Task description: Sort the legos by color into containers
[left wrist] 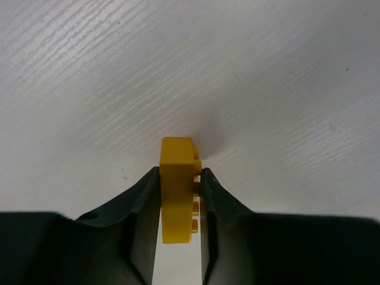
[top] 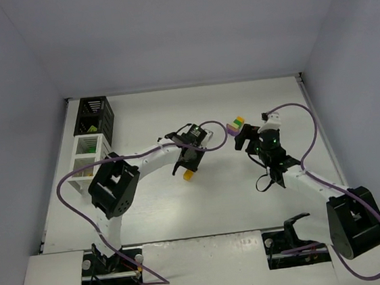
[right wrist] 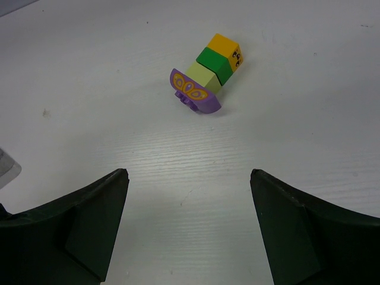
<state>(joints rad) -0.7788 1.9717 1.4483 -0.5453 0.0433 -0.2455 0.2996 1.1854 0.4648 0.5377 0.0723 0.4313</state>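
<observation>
Your left gripper was squeezed tight on a yellow brick. The two black fingers pressed on its two sides, and the bumps faced the right finger. The low end of the brick showed plainly between the fingers, with white table below it. In the top view the brick poked out under that gripper, near the middle of the table. I could not tell if it touched the table or hung just over it.

Your right gripper was spread wide and held nothing. Only the tips of its fingers showed, and the rest was cut off at the bottom edge. Just ahead of it lay a little row of stuck-together bricks: orange, dark green, light green, then a purple piece with a yellow pattern. The orange one had small dark marks on its side, too tiny to read. A pale thing at the left edge was cut off, and I could not tell what it was.

The black bin and two white bins stood in a row at the far left. Something green and yellow showed inside them, but it was too small to make out. Your left arm hid part of the nearest white bin.
</observation>
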